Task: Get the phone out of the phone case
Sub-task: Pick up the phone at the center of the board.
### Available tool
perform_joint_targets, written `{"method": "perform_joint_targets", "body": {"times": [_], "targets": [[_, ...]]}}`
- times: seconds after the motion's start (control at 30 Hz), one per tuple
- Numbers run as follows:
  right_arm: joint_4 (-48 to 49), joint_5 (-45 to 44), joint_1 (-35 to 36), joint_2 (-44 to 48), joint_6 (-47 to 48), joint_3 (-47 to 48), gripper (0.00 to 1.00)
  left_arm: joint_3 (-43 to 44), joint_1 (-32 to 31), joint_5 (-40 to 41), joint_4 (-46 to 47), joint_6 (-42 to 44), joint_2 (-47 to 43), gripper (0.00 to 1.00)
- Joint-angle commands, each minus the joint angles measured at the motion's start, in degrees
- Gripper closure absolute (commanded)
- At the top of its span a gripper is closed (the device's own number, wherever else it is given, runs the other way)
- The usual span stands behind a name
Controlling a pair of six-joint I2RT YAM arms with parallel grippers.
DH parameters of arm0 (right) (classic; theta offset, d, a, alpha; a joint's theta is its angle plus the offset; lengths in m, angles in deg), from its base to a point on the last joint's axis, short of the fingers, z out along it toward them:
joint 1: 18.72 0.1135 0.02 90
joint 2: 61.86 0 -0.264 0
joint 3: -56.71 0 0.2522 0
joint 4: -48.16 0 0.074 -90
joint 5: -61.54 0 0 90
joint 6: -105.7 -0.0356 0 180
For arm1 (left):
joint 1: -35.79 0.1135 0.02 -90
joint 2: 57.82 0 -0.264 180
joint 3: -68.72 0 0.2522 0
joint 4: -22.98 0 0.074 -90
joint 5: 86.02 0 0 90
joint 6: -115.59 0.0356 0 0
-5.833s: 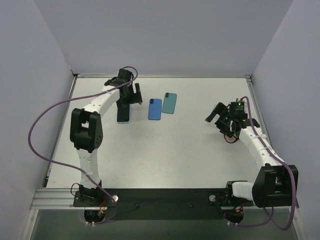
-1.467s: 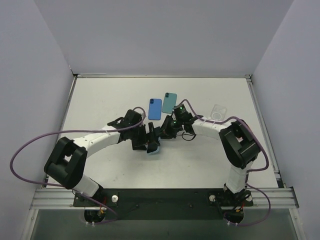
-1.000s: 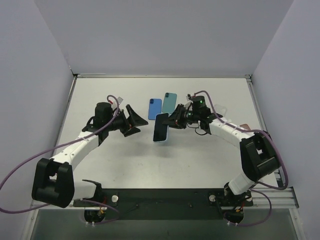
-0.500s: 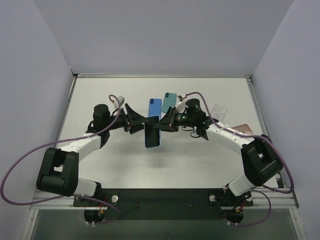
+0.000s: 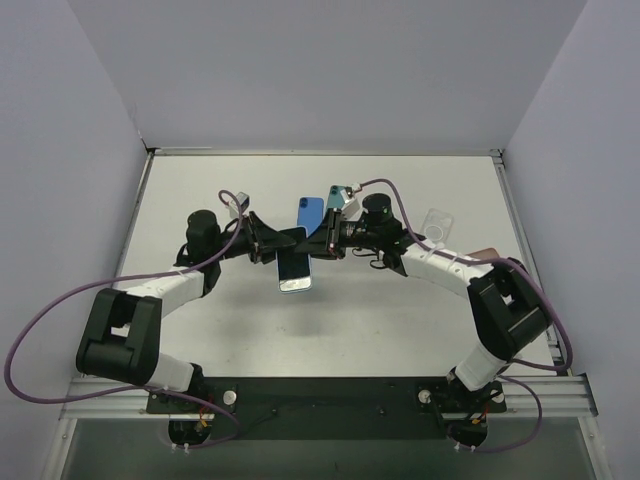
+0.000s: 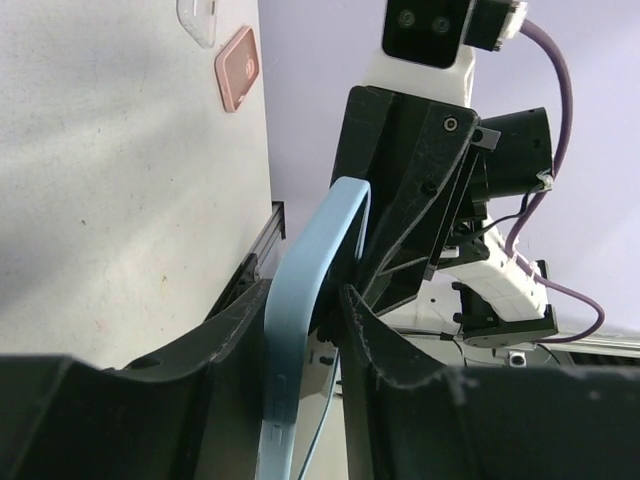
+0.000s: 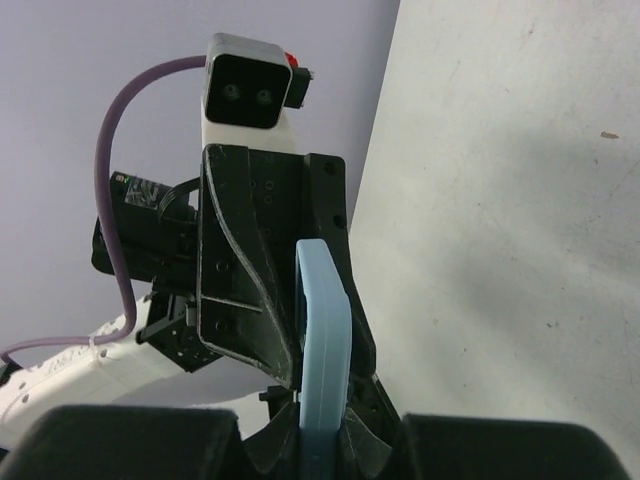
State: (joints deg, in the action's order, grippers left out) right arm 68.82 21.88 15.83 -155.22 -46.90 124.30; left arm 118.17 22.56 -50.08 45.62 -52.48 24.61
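- The black-screened phone (image 5: 296, 268) sits in its light-blue rubbery phone case (image 6: 298, 310), held above the white table (image 5: 400, 320) between both grippers.
- The right gripper (image 7: 322, 420) clamps the case's edge.
- The left gripper (image 6: 300, 295) closes on it from the opposite side.
- Just beyond the grippers lies a blue phone (image 5: 310, 208).
- Out past the right gripper lie a clear case (image 5: 437, 221) and a pink case (image 5: 484, 253).

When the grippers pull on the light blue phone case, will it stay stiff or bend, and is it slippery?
The light blue case likely bends: its rim looks thin, like soft plastic. It may slip, because its surface looks smooth and the right gripper pinches only a narrow edge.
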Motion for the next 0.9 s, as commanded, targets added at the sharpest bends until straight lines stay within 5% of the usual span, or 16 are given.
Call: {"method": "perform_joint_targets", "body": {"times": [0.0, 0.07, 0.1, 0.13, 0.17, 0.23, 0.6, 0.87], "targets": [[3.6, 0.7, 0.8, -0.6, -0.1, 3.0, 1.00, 1.1, -1.4, -2.0, 6.9, -2.4, -0.4, 0.67], [-1.8, -0.3, 0.7, -0.5, 1.4, 3.7, 1.00, 1.2, -1.4, -1.9, 7.0, -2.6, -0.6, 0.86], [-5.5, -2.1, 0.6, -0.5, 5.0, 5.6, 0.92, 1.4, -1.4, -1.7, 6.8, -2.5, -0.8, 1.00], [-13.5, -3.5, 0.4, 0.0, 6.9, 6.4, 0.73, 1.4, -1.3, -1.7, 6.1, -2.4, -0.8, 1.00], [-16.6, -5.0, -0.1, 0.7, 8.7, 6.9, 0.40, 1.5, -0.8, -1.0, 5.6, -2.2, -0.9, 1.00], [-21.4, -9.4, -1.1, 3.8, 10.7, 5.9, 0.27, 0.9, -0.1, 0.8, 4.1, -2.1, -1.5, 1.00], [-17.6, -11.4, -3.7, 16.1, 4.4, -3.9, 0.30, 2.5, 1.3, 10.6, 3.1, -7.3, -6.1, 1.00], [-4.6, -9.7, -0.9, 17.3, -4.3, -7.8, 0.37, 4.3, 1.0, 13.5, 6.3, -10.7, -6.1, 1.00]]}}
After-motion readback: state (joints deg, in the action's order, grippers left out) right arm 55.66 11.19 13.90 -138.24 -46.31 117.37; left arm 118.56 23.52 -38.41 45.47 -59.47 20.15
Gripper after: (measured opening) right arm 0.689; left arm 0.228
